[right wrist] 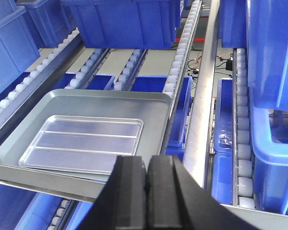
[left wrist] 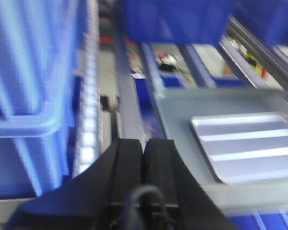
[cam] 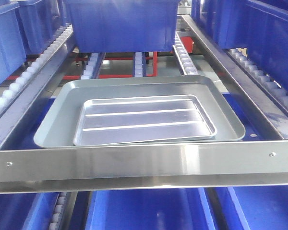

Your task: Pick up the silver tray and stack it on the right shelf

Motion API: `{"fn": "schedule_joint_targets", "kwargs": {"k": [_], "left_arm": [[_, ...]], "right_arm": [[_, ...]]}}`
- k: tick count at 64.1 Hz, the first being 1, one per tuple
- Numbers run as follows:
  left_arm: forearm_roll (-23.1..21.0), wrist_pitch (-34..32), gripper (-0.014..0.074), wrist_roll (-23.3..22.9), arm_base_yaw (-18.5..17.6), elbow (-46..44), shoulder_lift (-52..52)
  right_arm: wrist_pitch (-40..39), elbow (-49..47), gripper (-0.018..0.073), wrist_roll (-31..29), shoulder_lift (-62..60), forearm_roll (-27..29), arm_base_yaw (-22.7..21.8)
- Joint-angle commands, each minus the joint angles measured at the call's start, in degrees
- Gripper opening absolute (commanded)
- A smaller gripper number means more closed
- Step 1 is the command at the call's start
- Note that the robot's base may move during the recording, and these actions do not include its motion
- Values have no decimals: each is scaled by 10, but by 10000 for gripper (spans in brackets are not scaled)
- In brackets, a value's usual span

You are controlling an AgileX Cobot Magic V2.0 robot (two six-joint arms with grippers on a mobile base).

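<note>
- The silver tray lies flat inside the larger grey tray, toward that tray's front edge, its two long ridges running side to side.
- Both trays rest on the roller rack level just behind the broad front bar, between the two side rails of pale rollers.
- A blue bin sits farther back on the same level, well apart from the trays.
- The left gripper has its fingers pressed together with nothing between them; it is held back short of the rack, out to the left.
- The right gripper is likewise closed and empty, held back short of the rack, out to the right.
- The grab has apparently not begun: neither claw touches the silver tray.
- To do it well, the chosen claw should open first, then come down on the silver tray's rolled rim only, one finger inside and one outside, without catching the grey tray's wall just beside it.
- The front rim is the nearest; the gap between the two rims there looks narrow, so a slipped finger could pinch both trays together.
- A shiny rim is likely slippery; lift level to keep it from tilting.
</note>
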Motion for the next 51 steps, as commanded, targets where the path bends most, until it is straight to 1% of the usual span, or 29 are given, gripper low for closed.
{"fn": "schedule_joint_targets", "kwargs": {"k": [1,6,11,16,19,20,23,25,33,51], "left_arm": [[-20,-102,-101,10,36,30,-27],[-20,-122,-101,10,57,72,-42],[-20,-166,-101,5,59,115,-40],[-19,-227,-101,-25,59,159,-40],[-8,-270,-101,-45,57,185,-40],[2,-298,-101,-56,56,200,-40],[18,-278,-101,-69,55,195,-40],[25,-282,-101,-70,55,197,-40],[25,-298,-101,-70,55,198,-40],[25,-291,-101,-70,55,198,-40]], "right_arm": [[-43,-16,56,-6,6,-15,-1],[-43,-16,56,-6,6,-15,-1],[-43,-16,56,-6,6,-15,-1],[-43,-16,56,-6,6,-15,-1],[-43,-16,56,-6,6,-15,-1],[-43,-16,56,-6,6,-15,-1],[-43,-16,56,-6,6,-15,-1],[-43,-16,56,-6,6,-15,-1],[-43,-16,56,-6,6,-15,-1],[-43,-16,56,-6,6,-15,-1]]}}
